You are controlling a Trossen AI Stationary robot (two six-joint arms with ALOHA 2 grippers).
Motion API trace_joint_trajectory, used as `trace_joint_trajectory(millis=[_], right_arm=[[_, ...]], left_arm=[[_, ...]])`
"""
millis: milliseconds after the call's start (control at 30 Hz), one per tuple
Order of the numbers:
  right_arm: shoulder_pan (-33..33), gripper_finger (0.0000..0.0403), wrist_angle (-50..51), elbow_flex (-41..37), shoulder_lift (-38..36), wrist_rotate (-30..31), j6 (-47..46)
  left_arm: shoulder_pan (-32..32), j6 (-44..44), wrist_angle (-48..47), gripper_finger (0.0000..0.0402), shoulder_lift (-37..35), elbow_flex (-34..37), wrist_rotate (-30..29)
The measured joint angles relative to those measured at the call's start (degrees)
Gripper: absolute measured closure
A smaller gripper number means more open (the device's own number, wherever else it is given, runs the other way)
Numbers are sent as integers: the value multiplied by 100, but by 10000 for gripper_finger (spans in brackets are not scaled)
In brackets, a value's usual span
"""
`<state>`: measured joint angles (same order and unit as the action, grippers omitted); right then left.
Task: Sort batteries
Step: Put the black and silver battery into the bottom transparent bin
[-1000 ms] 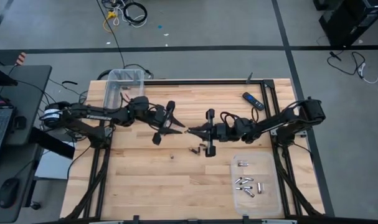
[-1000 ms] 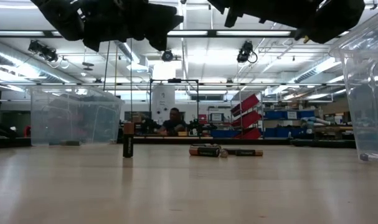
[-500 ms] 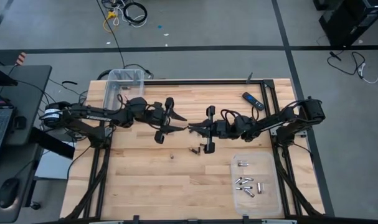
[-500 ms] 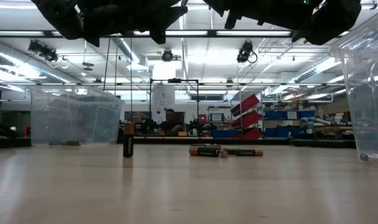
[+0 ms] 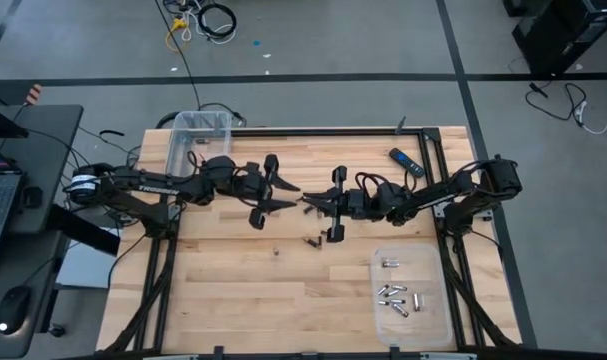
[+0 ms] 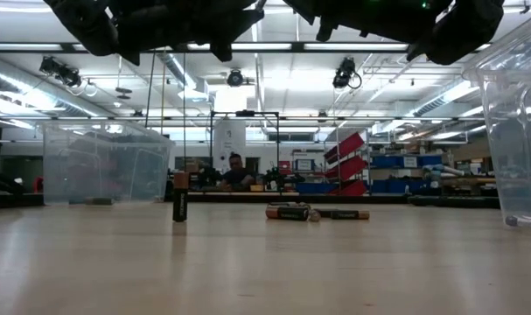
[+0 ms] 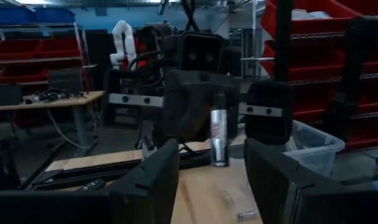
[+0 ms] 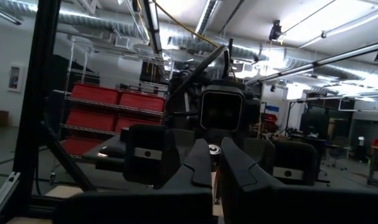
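Observation:
My right gripper hangs over the table's middle, shut on a silvery battery held well above the wood. My left gripper faces it from the table's left. It is open, with a finger on either side of the line to the battery, and touches nothing. On the table a dark battery stands on its end. Two more batteries lie on their sides beside it. Several silvery batteries lie in a clear tray at the near right. My right gripper pinches the silvery battery between its two fingers. One round end of the battery shows in the gap between them. The fingers come in about level from the table's right and lie across the battery. It stands upright, lifted clear of the table.
A clear bin stands at the far left corner. A black-and-blue remote-like bar lies at the far right. A black frame runs along the table's edges. Bare wood spreads across the near half. A person sits in the room beyond the table.
My left gripper has turned at the wrist and tipped, and its fingers stand wider apart than a second ago, a little back from my right gripper's tip. My right gripper has kept the battery and barely moved.

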<state>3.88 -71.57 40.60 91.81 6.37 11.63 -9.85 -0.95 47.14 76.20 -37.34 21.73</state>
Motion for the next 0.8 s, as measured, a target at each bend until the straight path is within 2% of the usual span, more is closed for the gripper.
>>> trace_joint_trajectory(millis=[567, 700, 800], right_arm=[[-28, 403, -82, 2, -7, 121, 123], [-28, 403, -32, 2, -7, 147, 191], [-28, 403, 34, 4, -7, 198, 193]], left_arm=[[0, 179, 667, 227, 483, -4, -162], [0, 263, 711, 251, 483, -4, -162], [0, 276, 710, 294, 483, -4, -159]])
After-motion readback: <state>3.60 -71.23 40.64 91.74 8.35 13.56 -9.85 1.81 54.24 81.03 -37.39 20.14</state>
